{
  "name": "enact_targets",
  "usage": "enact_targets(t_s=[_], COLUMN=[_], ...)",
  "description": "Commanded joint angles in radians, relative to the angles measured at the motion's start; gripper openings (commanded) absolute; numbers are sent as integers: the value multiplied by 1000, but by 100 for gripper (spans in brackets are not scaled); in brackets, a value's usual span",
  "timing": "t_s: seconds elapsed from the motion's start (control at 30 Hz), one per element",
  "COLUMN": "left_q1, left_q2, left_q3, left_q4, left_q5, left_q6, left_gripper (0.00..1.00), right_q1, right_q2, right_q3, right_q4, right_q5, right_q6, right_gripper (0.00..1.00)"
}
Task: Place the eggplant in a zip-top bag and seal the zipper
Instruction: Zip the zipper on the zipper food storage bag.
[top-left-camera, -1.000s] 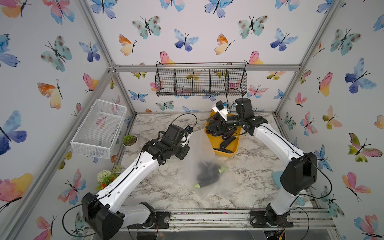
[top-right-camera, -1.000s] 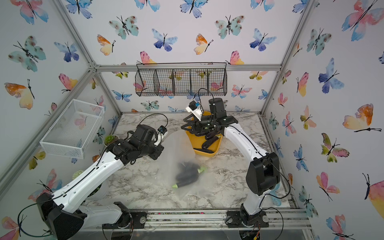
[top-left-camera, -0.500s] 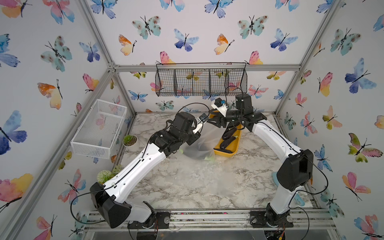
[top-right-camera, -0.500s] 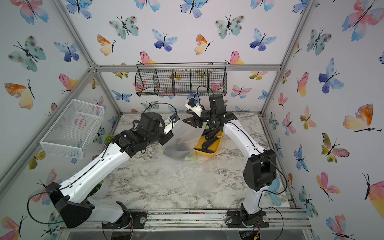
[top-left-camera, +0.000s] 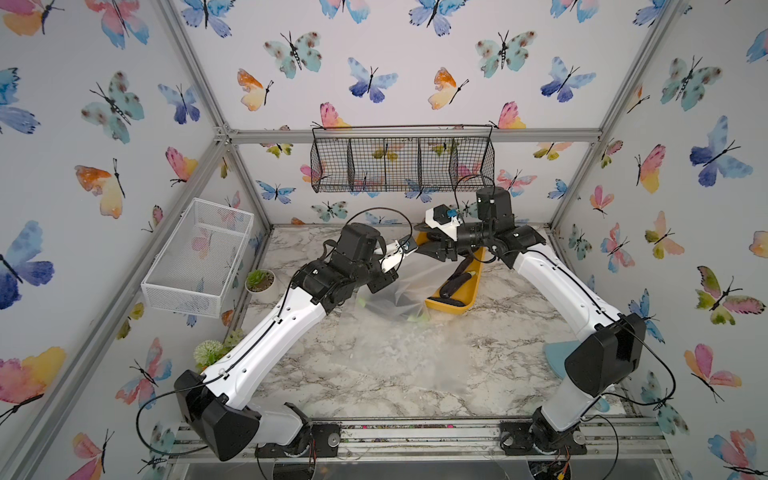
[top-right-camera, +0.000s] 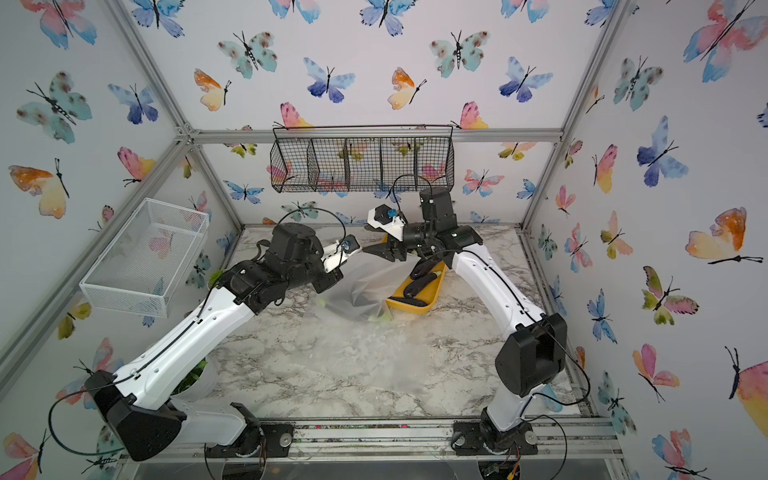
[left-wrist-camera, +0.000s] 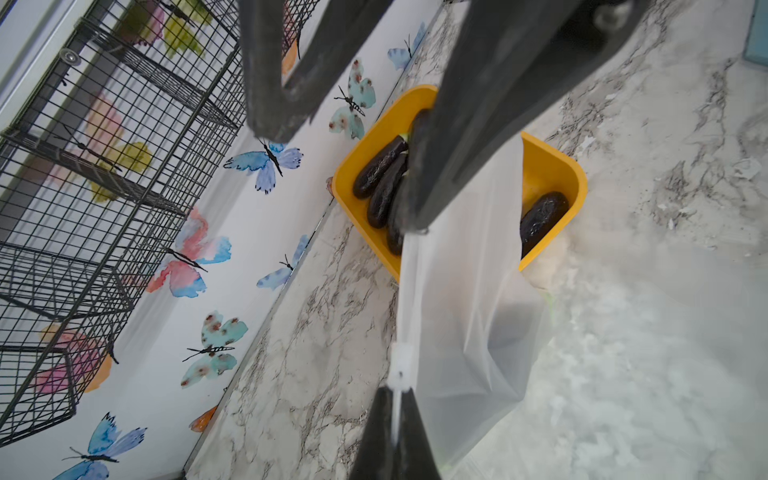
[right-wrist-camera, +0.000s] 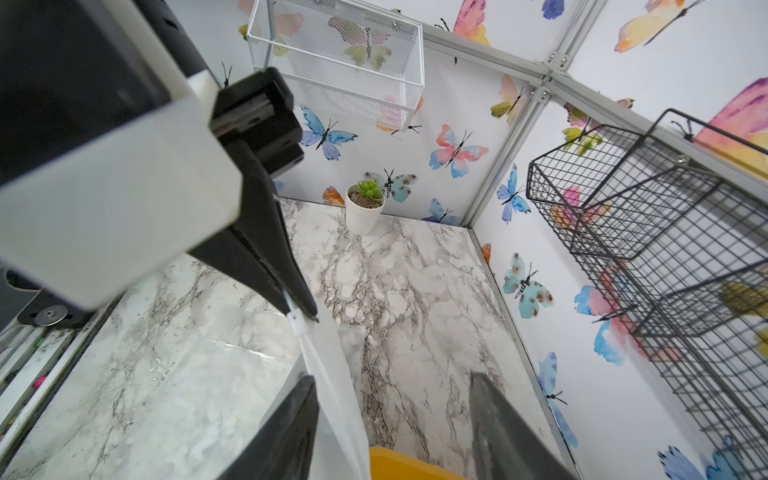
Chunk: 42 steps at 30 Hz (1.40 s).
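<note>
The eggplant (top-left-camera: 384, 306) already lies inside the zip-top bag (top-left-camera: 405, 286), which hangs just beside the yellow tray (top-left-camera: 453, 306). The left gripper (left-wrist-camera: 395, 399) is clenched on the bag's top edge by the slider (left-wrist-camera: 401, 365); above the tray's far end the right gripper (right-wrist-camera: 391, 375) stands released around that edge, so I judge the sealing is not yet done

The translucent zip-top bag (top-left-camera: 405, 286) hangs lifted by its zipper edge, a white slider (left-wrist-camera: 401, 365) near one end, its bottom sagging to the counter (top-left-camera: 498, 332) with a dark, green-stemmed eggplant (top-left-camera: 386, 306) inside.
</note>
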Motion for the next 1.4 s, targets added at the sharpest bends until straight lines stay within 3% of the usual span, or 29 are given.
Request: enact_targets(t_s=[0.0,0.43,1.37], left_q1=[14,41,94], left_q2=[-32,-66,-101], left_q3=[-14,-76,-127], left_q4=[27,68,108], left_q5=[106,125,193], left_q6=[14,-3,-5], left_gripper=[0,0,0], right_q1=[25,78,158], right_q2=[20,49,80], right_q3=[2,-3,8], right_q4=[-28,-97,-88], right_q5=[-33,-45,-37], right_q6=[-37,-63,-48], right_gripper=[57,40,33])
